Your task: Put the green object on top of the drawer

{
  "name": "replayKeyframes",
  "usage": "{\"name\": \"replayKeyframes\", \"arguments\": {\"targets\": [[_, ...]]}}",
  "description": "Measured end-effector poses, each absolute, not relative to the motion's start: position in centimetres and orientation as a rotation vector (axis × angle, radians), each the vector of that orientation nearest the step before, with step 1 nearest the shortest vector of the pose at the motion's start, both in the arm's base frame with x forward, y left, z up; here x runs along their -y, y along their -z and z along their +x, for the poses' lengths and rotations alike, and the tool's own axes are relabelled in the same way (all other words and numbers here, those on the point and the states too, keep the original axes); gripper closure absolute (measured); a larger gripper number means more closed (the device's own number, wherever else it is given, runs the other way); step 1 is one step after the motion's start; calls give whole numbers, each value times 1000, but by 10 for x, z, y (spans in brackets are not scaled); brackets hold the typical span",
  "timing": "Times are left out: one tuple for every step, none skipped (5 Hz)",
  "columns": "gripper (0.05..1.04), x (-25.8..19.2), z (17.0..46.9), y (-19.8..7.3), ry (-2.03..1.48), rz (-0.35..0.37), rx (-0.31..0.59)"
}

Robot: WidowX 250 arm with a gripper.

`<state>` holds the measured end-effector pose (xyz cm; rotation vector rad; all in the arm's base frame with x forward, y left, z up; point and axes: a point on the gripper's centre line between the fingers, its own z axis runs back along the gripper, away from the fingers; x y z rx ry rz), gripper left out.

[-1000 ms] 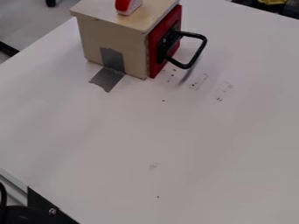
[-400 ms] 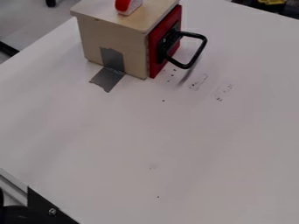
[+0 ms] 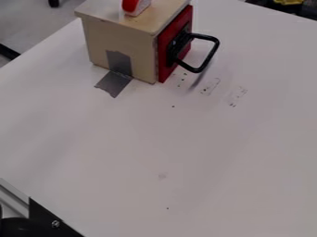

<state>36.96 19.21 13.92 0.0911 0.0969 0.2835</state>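
How far open the hand was, and what if anything it held, could not be told; nor could the green object's place. Setting down well called for a high approach clear of the black handle (image 3: 210, 56), then a level lowering onto the drawer (image 3: 139, 44) top, beside the red-and-white piece (image 3: 131, 5), releasing only at firm contact.

At the lower left edge, a black curved part (image 3: 1, 211) is receding toward the border, showing less than before; faint shadows (image 3: 46, 152) are shifting across the desk (image 3: 123, 148).
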Motion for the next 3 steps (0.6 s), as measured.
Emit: {"name": "replayKeyframes", "arguments": {"targets": [[574,-193,369,-137,-282,94,-104],[367,-192,368,-135,-283,93,-112],[109,-192,368,-135,-278,96,-111]]}}
